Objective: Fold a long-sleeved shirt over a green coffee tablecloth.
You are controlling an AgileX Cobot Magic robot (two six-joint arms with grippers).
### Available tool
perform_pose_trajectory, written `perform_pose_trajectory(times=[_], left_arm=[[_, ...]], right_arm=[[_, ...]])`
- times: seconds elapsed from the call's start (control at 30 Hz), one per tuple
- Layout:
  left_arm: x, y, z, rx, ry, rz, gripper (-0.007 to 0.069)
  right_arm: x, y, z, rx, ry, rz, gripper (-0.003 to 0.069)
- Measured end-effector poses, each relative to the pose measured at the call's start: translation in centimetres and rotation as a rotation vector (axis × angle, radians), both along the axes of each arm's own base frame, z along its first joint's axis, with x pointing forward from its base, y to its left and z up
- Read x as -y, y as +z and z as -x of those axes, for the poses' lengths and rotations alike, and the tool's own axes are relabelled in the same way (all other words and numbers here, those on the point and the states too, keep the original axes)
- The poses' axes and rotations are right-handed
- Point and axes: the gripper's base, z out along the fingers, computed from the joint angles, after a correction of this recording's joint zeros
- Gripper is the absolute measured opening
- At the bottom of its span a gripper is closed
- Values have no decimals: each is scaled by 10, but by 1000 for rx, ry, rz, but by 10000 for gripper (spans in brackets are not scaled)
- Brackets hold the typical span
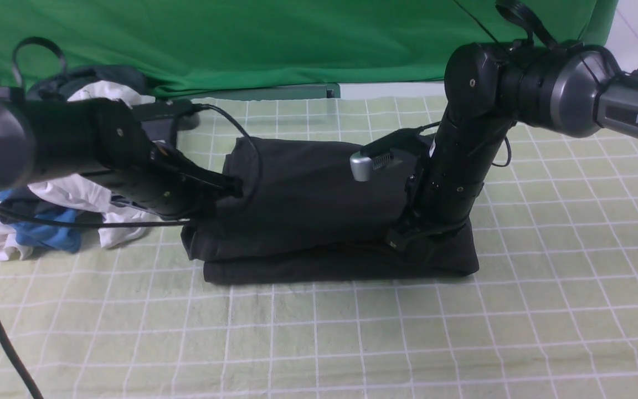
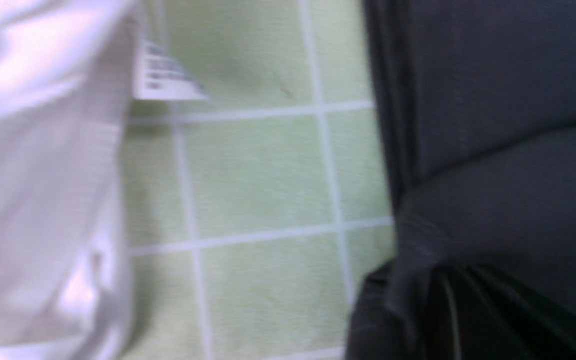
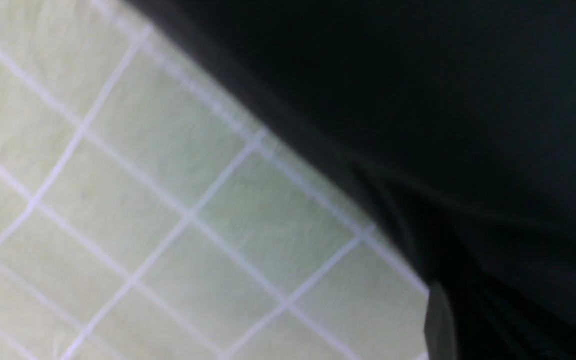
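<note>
One word, PIPER (right arm (image 1: 574,88), at the long-sleeved shirt (image 1: 308,188)).

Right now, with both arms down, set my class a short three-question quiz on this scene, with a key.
1. True or false: the long-sleeved shirt lies spread out flat, unfolded, on the green coffee tablecloth.
2. What lies to the robot's left of the shirt? A) white and blue garments B) a red towel C) a cardboard box
3. Fill in: the left gripper and the right gripper are both shut on the ____.
Key: 1 false; 2 A; 3 shirt.
</note>
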Motion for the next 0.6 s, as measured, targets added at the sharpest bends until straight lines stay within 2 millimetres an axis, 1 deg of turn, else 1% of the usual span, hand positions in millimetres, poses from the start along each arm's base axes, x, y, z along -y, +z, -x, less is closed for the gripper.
perform_pose_trajectory(times=[0.03, 0.07, 0.13, 0.2, 0.27, 0.33, 0.37, 0.43, 0.47, 0.5, 0.6], left_arm=[[-9, 8, -2, -4, 19, 6, 11], [-9, 10, -2, -2, 22, 9, 11], [-19, 32, -1, 3, 47, 35, 11], [-23, 50, 3, 8, 51, 53, 11], [-23, 60, 8, 2, 46, 64, 13], [-23, 63, 11, -15, 40, 69, 22], [-22, 63, 12, -29, 37, 72, 26], [-21, 53, 15, -110, 23, 76, 86], [-21, 52, 15, -115, 23, 77, 86], [-20, 43, 13, -154, 23, 81, 140], [-18, 27, 9, -205, 36, 104, 260]], right_arm=[[2, 0, 3, -30, 15, 17, -3], [2, 0, 3, -33, 15, 19, -3], [3, 0, 5, -57, 27, 30, -3], [3, 0, 6, -60, 29, 32, -3], [3, 0, 6, -61, 31, 30, -3], [3, 0, 6, -61, 33, 28, -3], [3, 0, 6, -61, 33, 28, -3], [3, 0, 6, -59, 34, 27, -3], [3, 0, 6, -59, 34, 27, -3], [3, 0, 6, -56, 34, 26, -3], [2, 0, 5, -50, 32, 24, -3]])
